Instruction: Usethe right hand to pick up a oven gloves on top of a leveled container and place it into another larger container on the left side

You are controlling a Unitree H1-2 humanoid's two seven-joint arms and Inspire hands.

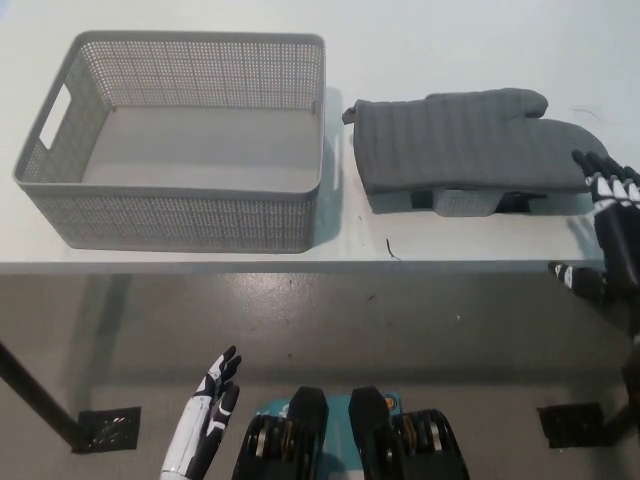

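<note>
A grey oven glove lies flat on a low grey container on the white table, right of centre. Left of it stands a larger grey perforated basket with nothing in it. My black right hand is at the picture's right edge, open, its fingertips close to the glove's rounded right end and holding nothing. Whether it touches the glove I cannot tell. My white left hand rests low at the bottom left, below the table edge, fingers spread.
The white table ends in a front edge across the middle of the picture, with grey floor below it. A small dark scrap lies near that edge. A black table leg shows at lower left.
</note>
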